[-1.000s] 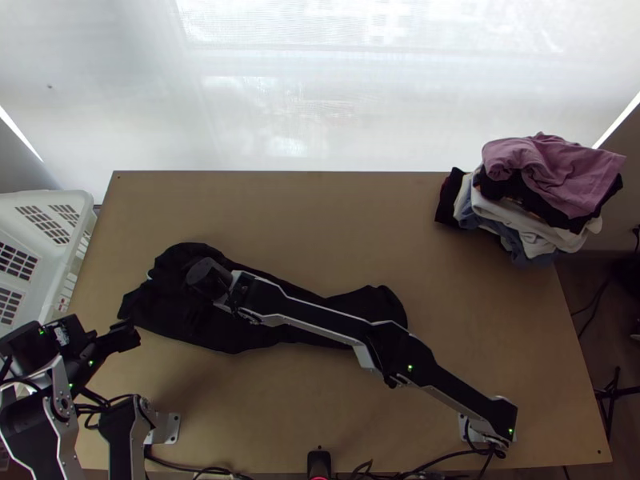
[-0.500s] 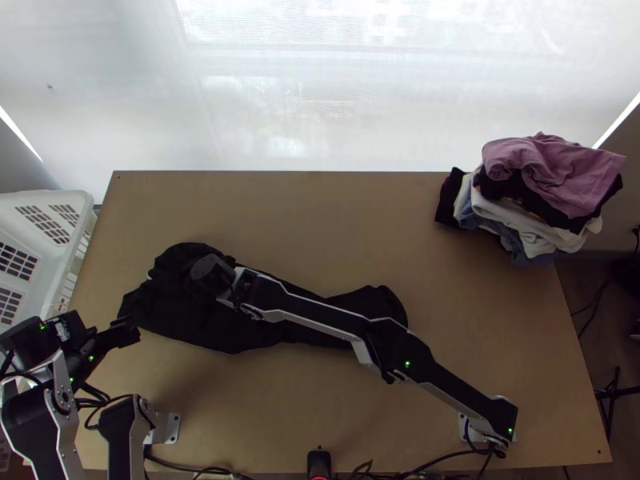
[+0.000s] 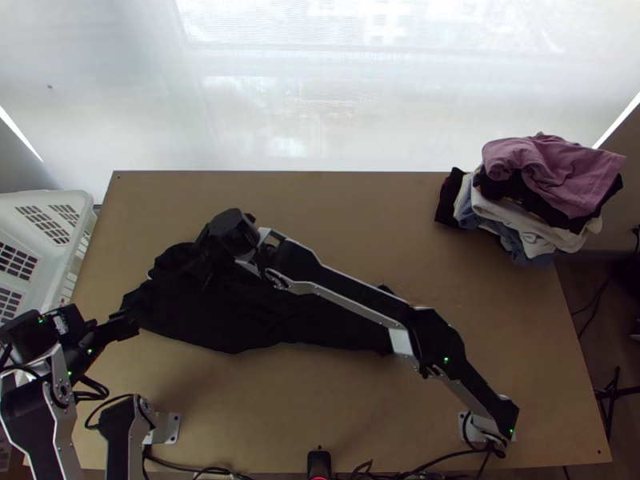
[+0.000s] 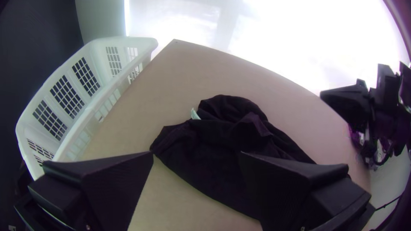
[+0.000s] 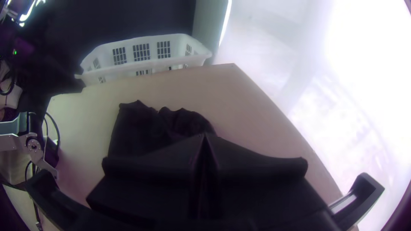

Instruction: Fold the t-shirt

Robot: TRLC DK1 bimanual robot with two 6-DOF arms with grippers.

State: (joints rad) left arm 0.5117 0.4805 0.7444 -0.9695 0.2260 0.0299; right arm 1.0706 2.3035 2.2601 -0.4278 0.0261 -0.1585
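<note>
Now farther across the table, right gripper narrow, left gripper wide, black t-shirt bunched

A rumpled black shirt lies mid-frame on the table, a pale scrap at its upper edge. The left gripper spans the bottom, its fingers wide apart. A white basket is at the left, the right gripper at the right edge.

Looks like a robotics lab or test station, with arm bases fixed to a wooden surface, loose cables, a plastic basket and stacked clothes.
</note>
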